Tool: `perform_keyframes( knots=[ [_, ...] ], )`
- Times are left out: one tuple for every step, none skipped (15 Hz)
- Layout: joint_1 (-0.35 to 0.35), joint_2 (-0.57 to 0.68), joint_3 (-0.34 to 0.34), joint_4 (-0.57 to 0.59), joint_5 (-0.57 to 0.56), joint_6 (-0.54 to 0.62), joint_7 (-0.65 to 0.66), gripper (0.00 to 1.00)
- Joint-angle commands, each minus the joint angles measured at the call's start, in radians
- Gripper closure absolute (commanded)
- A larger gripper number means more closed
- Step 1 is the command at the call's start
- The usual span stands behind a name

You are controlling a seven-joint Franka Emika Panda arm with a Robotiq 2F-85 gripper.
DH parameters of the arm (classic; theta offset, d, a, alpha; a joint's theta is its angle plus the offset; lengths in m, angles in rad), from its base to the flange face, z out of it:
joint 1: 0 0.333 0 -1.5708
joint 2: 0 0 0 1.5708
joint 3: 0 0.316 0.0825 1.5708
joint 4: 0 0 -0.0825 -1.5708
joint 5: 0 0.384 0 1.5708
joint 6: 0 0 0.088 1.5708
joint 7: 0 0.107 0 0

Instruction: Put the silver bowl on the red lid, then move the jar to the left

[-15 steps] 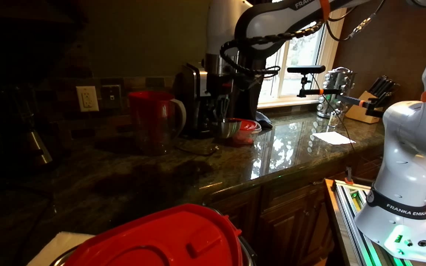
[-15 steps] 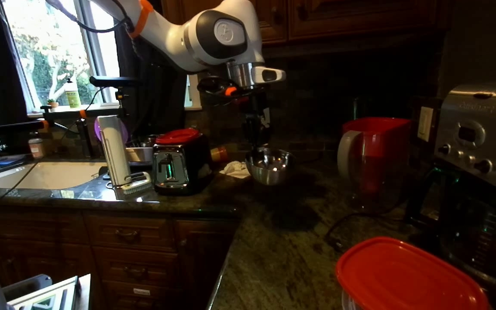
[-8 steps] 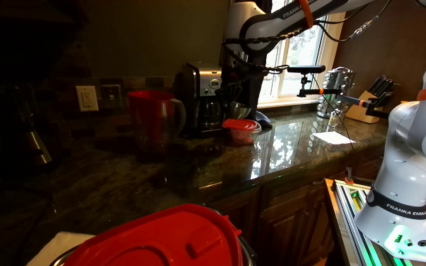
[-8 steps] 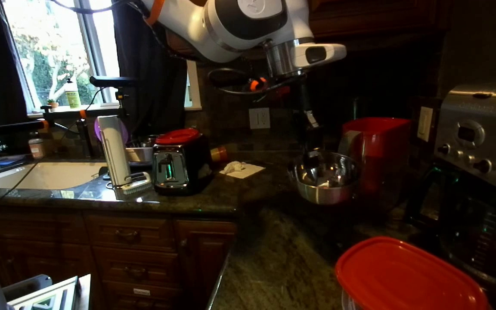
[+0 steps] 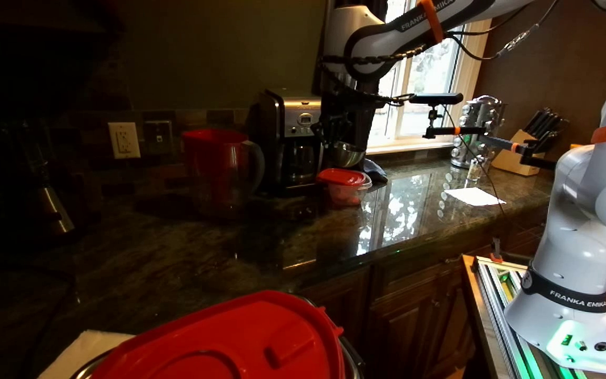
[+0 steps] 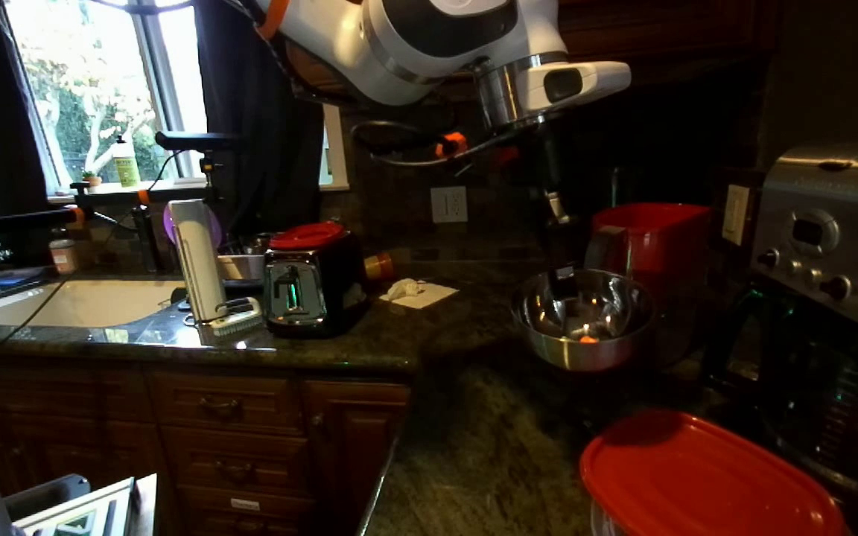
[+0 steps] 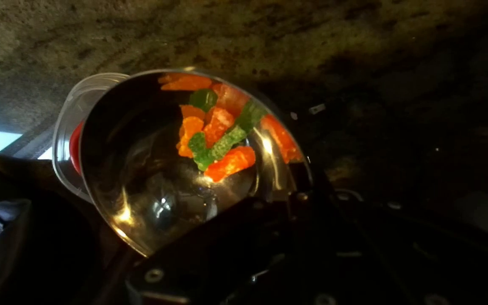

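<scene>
The silver bowl (image 6: 584, 327) is held off the bench (image 6: 488, 454) directly beneath the end effector (image 6: 559, 277), which is clamped on the rim with one finger reaching inside the bowl. In the wrist view the middle of the frame is filled by the bowl, gripped at its lower-right edge; orange, red and green pieces (image 7: 225, 146) are carried in it, gathered toward its upper right. The red lid (image 6: 704, 476) is seen in an exterior view at the lower right of the frame, below the bowl and apart from it, its upper-left edge shaded. It is seated on a clear container (image 5: 346, 196), partly hidden by the bowl's left edge in the wrist view. The jar (image 6: 656, 238) is stood on the bench, right of centre in an exterior view, its lower part partly covered by the bowl. Farther right, the coffee maker (image 6: 824, 231) is cut off by the frame edge.
</scene>
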Motion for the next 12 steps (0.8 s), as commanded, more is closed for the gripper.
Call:
perform_keyframes(
  knots=[
    [-0.011,0.017,-0.006,0.0,-0.037,0.005,0.049,0.99],
    [-0.014,0.02,-0.01,-0.001,-0.041,0.005,0.059,0.99],
    [-0.017,0.023,-0.014,-0.003,-0.039,0.002,0.065,0.99],
    [-0.02,0.027,-0.017,-0.001,-0.039,-0.012,0.071,0.99],
    [-0.022,0.031,-0.021,0.001,-0.046,-0.026,0.078,0.99],
    [-0.024,0.034,-0.026,0.0,-0.04,-0.032,0.077,0.99],
    [-0.026,0.037,-0.032,-0.002,-0.034,-0.027,0.082,0.99],
    [-0.029,0.039,-0.038,-0.003,-0.028,-0.024,0.088,0.99],
    [-0.034,0.043,-0.046,-0.004,-0.027,-0.02,0.103,0.99],
    [-0.039,0.045,-0.053,-0.005,-0.033,-0.01,0.123,0.99],
    [-0.045,0.046,-0.061,-0.005,-0.038,-0.011,0.143,0.99],
    [-0.053,0.05,-0.069,-0.003,-0.046,-0.008,0.164,0.99]
  ],
)
